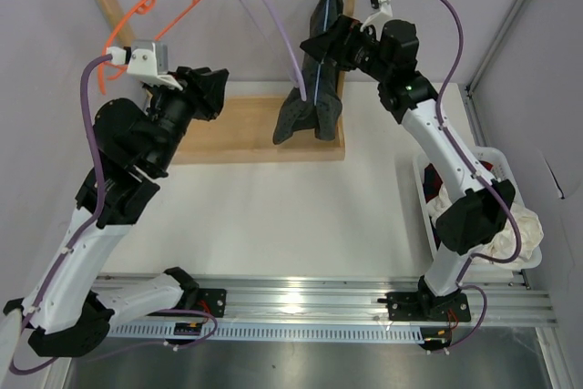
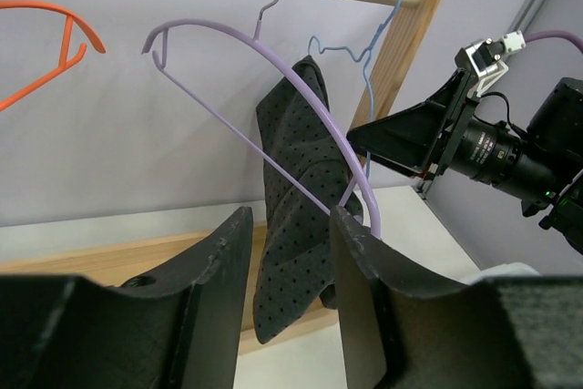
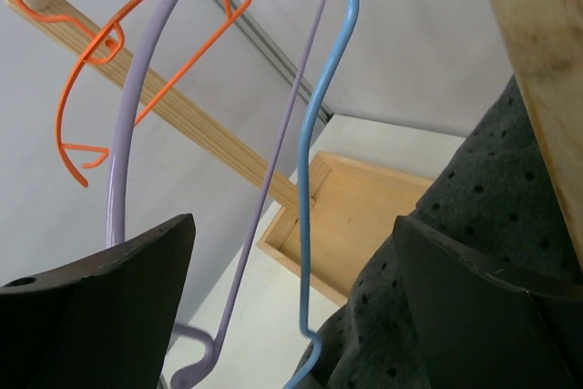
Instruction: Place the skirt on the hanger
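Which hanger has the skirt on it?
The light-blue hanger, rightmost, carries the skirt; the orange hanger and purple hanger hang bare.

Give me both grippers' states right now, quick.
Left gripper: open, empty.
Right gripper: wide open, empty; the thin light-blue wire hanger passes between its fingers, not gripped.

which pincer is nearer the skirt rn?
Right. The right pincer is right beside the skirt near its top, at the blue hanger, jaws open. The left pincer sits off to the left, beyond the purple hanger.
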